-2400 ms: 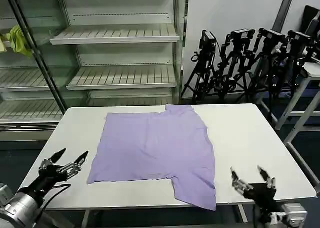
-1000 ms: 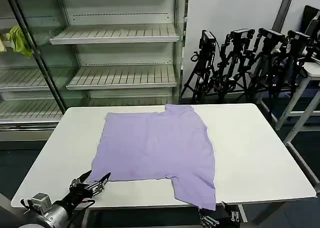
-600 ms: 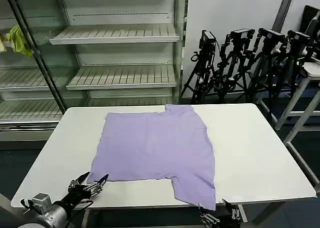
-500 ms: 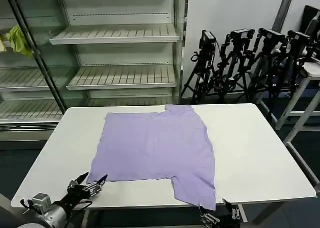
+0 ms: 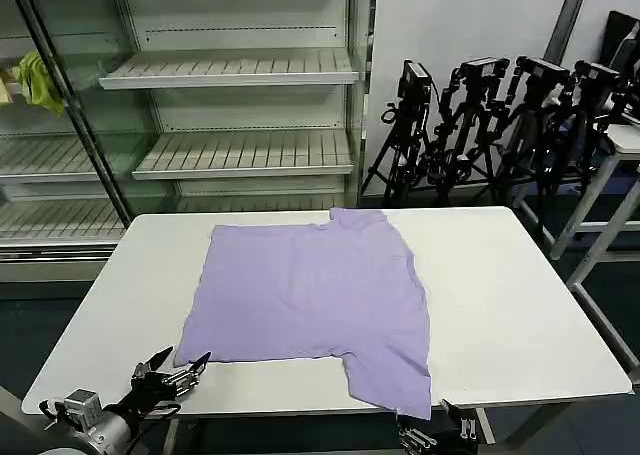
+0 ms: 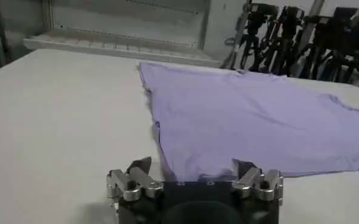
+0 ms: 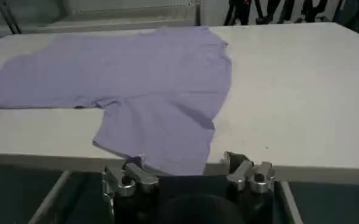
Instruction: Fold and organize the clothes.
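Observation:
The clothes are one lavender T-shirt point(image 5: 315, 295) spread flat on the white table point(image 5: 500, 295), with one sleeve point(image 5: 400, 380) draped over the front edge. My left gripper point(image 5: 172, 370) hovers open at the front edge, just short of the shirt's near left corner point(image 6: 167, 164). In the left wrist view the shirt point(image 6: 252, 115) lies straight ahead of the left gripper point(image 6: 191, 167). My right gripper point(image 5: 435, 430) sits open at the front edge, by the hanging sleeve point(image 7: 161, 146). The right gripper point(image 7: 185, 161) holds nothing.
Empty metal shelves point(image 5: 230, 70) stand behind the table, with a yellow-green cloth point(image 5: 38, 80) on the far left. A row of black tripods point(image 5: 500, 105) stands at the back right. Bare tabletop point(image 7: 301, 91) lies to the right of the shirt.
Both grippers have dropped toward the table, and the right one has moved inward to the shirt's near right corner. In the last second the left gripper eased slightly back and left. The shirt has not moved.

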`<state>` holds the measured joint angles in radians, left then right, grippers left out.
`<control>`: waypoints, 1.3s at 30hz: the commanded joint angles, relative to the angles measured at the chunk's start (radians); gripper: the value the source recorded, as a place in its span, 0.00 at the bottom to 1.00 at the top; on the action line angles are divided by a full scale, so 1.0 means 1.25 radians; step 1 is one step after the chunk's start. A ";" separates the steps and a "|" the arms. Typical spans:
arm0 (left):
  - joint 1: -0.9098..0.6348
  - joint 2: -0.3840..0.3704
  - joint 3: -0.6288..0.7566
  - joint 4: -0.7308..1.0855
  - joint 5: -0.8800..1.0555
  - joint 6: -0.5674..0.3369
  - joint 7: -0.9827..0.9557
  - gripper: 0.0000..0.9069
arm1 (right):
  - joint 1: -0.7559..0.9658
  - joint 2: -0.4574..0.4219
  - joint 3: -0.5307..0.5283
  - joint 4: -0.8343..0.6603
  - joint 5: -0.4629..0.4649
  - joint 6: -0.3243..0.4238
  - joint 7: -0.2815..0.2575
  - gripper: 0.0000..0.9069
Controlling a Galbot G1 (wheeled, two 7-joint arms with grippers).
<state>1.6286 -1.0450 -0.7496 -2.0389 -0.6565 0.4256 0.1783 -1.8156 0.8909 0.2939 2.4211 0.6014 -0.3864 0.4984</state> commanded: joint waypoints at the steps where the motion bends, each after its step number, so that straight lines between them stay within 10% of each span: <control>1: 0.005 -0.001 0.000 -0.001 0.012 0.000 0.005 0.90 | 0.002 0.000 0.000 -0.005 -0.001 0.000 -0.001 1.00; 13: 0.009 -0.005 0.000 -0.004 0.028 -0.005 0.014 0.63 | 0.017 0.003 -0.005 -0.020 -0.007 -0.001 -0.008 1.00; 24: 0.012 -0.006 0.000 -0.008 0.032 -0.007 0.018 0.33 | 0.029 0.005 -0.011 -0.031 -0.009 -0.002 -0.015 0.66; 39: 0.020 -0.004 -0.008 -0.003 0.038 -0.012 0.026 0.18 | 0.039 0.012 -0.030 -0.053 -0.013 -0.002 -0.019 0.33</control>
<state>1.6529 -1.0507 -0.7572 -2.0437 -0.6125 0.4120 0.2099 -1.7683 0.9052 0.2631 2.3637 0.5819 -0.3854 0.4761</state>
